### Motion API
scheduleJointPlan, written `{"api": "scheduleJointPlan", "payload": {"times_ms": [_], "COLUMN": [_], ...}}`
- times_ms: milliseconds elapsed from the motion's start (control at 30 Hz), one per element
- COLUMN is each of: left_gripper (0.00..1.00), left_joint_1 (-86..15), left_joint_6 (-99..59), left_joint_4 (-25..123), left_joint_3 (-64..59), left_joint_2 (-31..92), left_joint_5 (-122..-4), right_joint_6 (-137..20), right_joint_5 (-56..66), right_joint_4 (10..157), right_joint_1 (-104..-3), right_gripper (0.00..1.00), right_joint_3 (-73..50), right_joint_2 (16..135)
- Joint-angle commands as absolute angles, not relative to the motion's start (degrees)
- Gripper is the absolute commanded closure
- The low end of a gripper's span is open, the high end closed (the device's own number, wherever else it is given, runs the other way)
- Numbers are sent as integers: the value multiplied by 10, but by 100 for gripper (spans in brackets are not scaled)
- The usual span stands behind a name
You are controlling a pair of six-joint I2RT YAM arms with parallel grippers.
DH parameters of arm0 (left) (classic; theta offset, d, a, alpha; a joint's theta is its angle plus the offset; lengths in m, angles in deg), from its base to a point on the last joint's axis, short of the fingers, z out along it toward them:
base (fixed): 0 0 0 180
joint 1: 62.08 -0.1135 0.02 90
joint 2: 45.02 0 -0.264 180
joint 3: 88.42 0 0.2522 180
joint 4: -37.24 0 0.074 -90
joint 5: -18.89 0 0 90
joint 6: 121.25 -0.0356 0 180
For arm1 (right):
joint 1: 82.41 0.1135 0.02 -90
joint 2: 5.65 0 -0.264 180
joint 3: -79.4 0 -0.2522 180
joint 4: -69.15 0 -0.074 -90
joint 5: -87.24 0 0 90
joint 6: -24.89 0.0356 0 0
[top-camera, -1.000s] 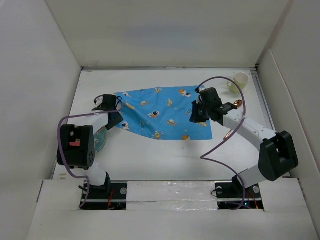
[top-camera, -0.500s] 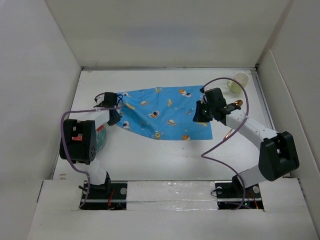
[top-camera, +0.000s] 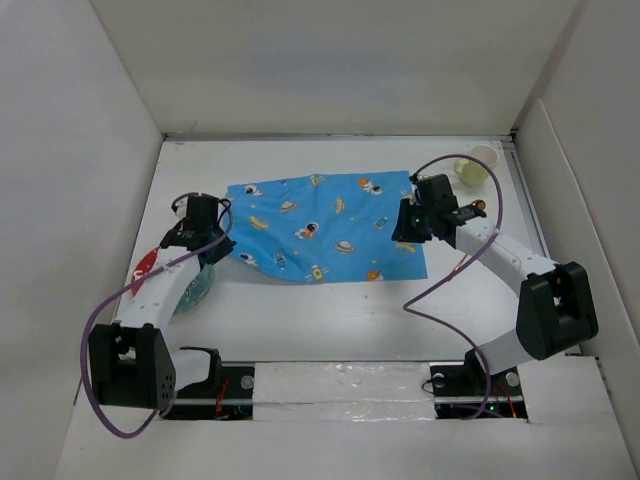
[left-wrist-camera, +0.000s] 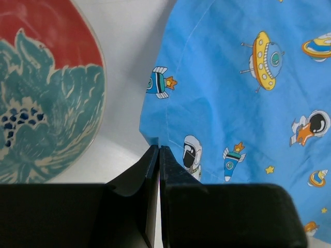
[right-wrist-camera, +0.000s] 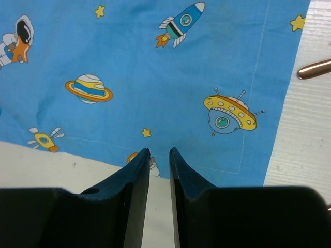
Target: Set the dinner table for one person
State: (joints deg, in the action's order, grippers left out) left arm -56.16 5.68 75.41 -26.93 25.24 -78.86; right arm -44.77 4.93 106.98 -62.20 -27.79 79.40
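**Top view:** the dinner table [top-camera: 330, 320] carries the placemat [top-camera: 325, 225] at its middle, nearly flat. The plate [top-camera: 195, 290] sits just left of the mat, partly under the left arm [top-camera: 160, 290]. The cup [top-camera: 482, 160] is at the far right, and copper-coloured cutlery [top-camera: 476, 208] lies right of the mat, type unclear. None of these is on the mat, so I judge 1 step nearly done and 3 items left. The left gripper [top-camera: 215, 243] is at the mat's near-left corner. The right gripper [top-camera: 403, 228] is over its right part.

**Left wrist:** fingers pressed together on the mat corner, apparently pinching it. The plate is beside the mat, not touching it.

**Right wrist:** fingers a narrow slit apart, nothing between them, above the mat's near edge.

**Versus 1 s ago:** the left arm has dropped back toward its base, the mat's left edge is pulled out and less bunched, and the right gripper has moved slightly right.
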Motion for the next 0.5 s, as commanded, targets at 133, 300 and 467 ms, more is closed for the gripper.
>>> {"api": "scheduleJointPlan", "payload": {"times_ms": [133,300,467], "left_gripper": [69,59,47], "left_joint_1": [-564,-564,-564], "left_joint_6": [32,-6,-26], "left_joint_4": [873,865,786], "left_joint_3": [-221,-105,-32], "left_joint_2": [220,221,358], "left_joint_5": [-802,-838,-842], "right_joint_6": [-444,-445,-442], "right_joint_5": [32,33,37], "right_joint_4": [1080,1085,1080], "right_joint_1": [-643,-643,-643], "right_gripper": [68,80,100], "right_joint_3": [-274,-266,-262], "right_joint_2": [792,787,796]}}
